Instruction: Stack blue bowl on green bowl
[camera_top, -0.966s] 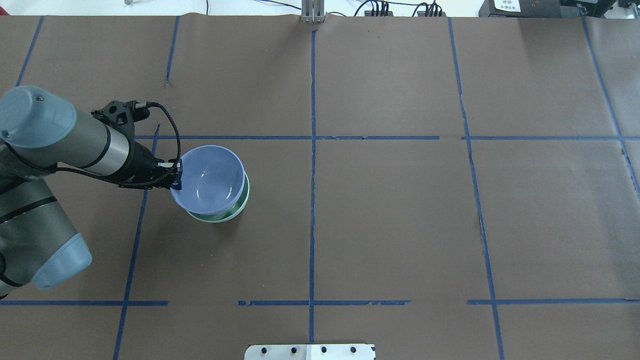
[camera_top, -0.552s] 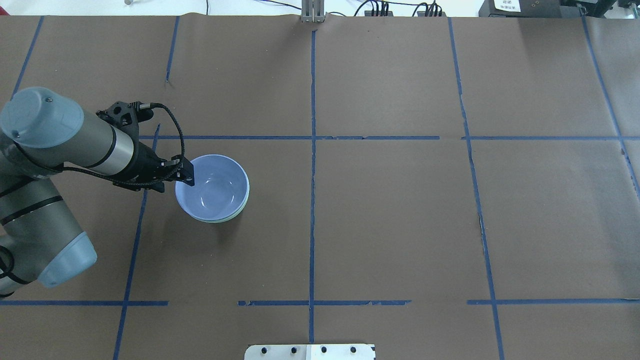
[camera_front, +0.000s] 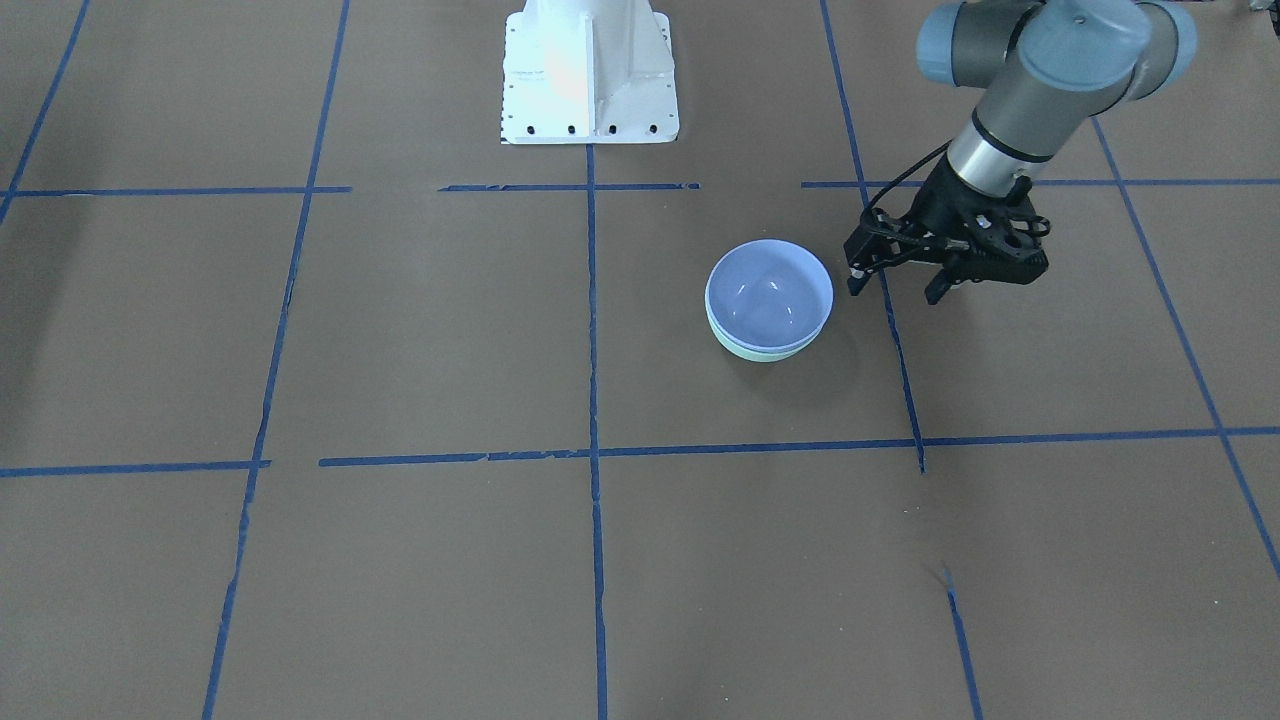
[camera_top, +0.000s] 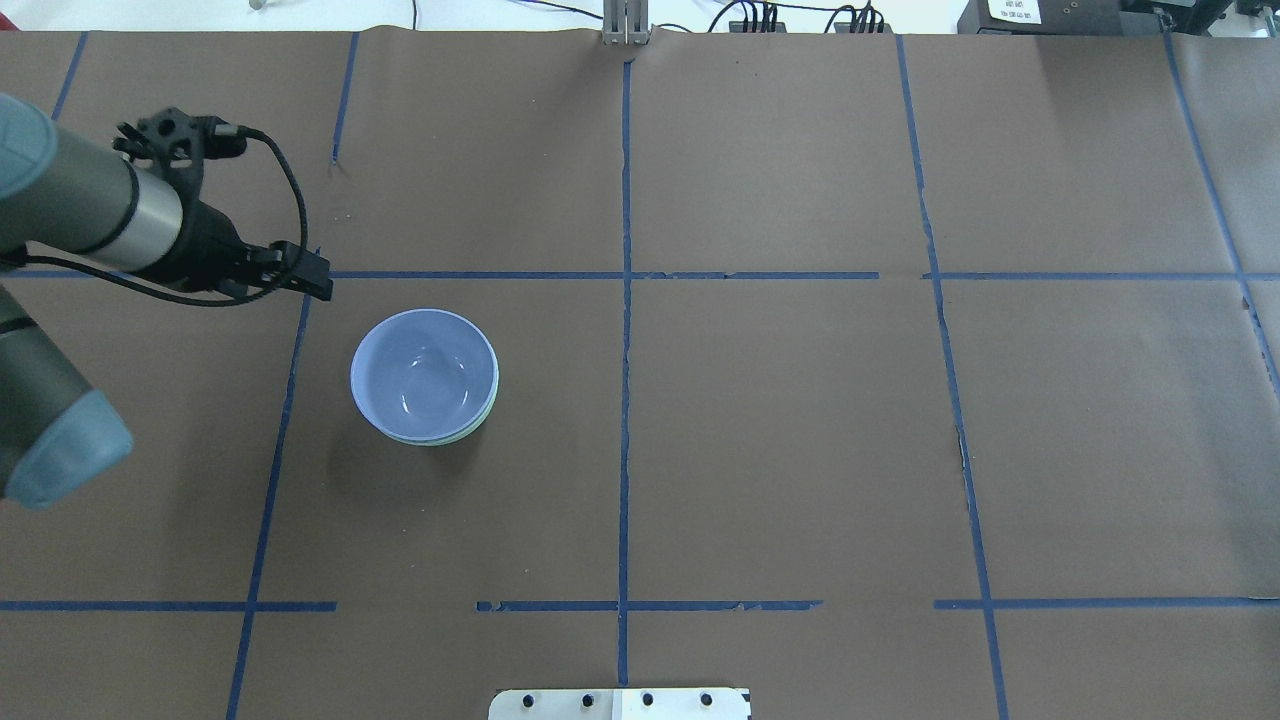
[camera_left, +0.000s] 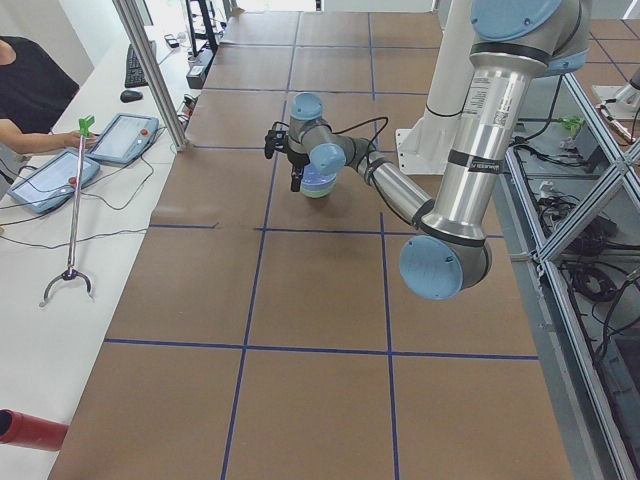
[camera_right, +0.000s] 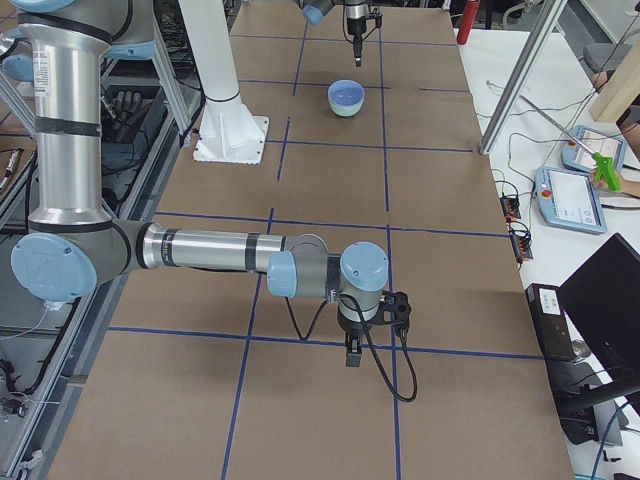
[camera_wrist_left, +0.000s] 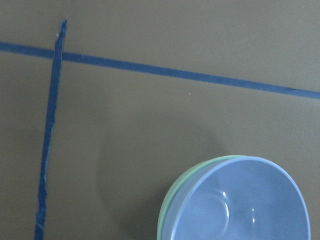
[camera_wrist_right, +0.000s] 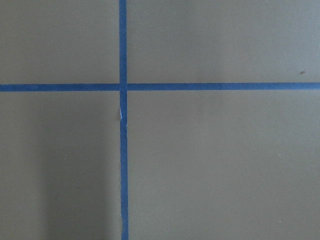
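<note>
The blue bowl (camera_top: 424, 372) sits nested in the green bowl (camera_front: 757, 352), left of centre in the overhead frame of the worktop (camera_top: 800, 450), exactly as it did a moment earlier. Only a thin green band shows beneath its rim. The left pincer (camera_front: 893, 288), earlier at the bowl's left rim, has drawn back toward the upper left of that frame. Its fingers are apart and empty, clear of both bowls. The right pincer (camera_right: 352, 352) appears only in a side view, empty, so whether it is open or closed cannot be told.
</note>
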